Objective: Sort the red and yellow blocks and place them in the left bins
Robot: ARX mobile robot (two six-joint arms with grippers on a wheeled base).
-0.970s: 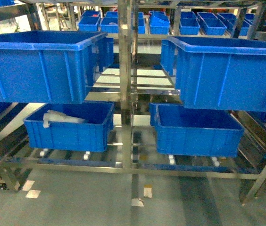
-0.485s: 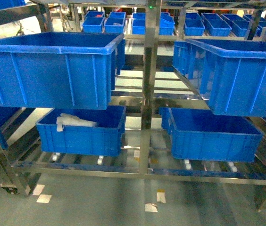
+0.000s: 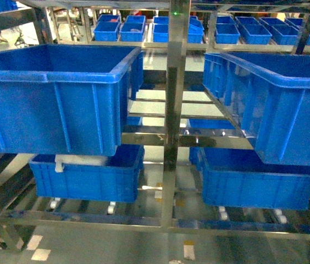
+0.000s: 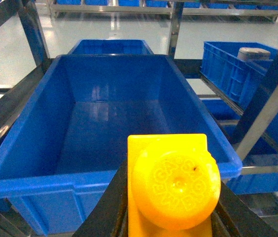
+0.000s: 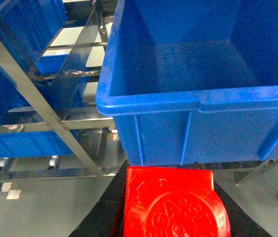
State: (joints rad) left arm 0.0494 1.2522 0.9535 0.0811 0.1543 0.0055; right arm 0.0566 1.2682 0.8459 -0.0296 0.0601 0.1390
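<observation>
Glossy yellow brick (image 4: pixel 171 187) clamped in left fingers (image 4: pixel 114 207); red cube (image 5: pixel 171 202) in right fingers (image 5: pixel 107 210)

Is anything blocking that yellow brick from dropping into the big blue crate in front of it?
Nothing visible does. In the left wrist view the yellow brick sits between the left gripper's jaws, just short of the crate's near rim. The crate is open-topped and its floor looks bare.
</observation>
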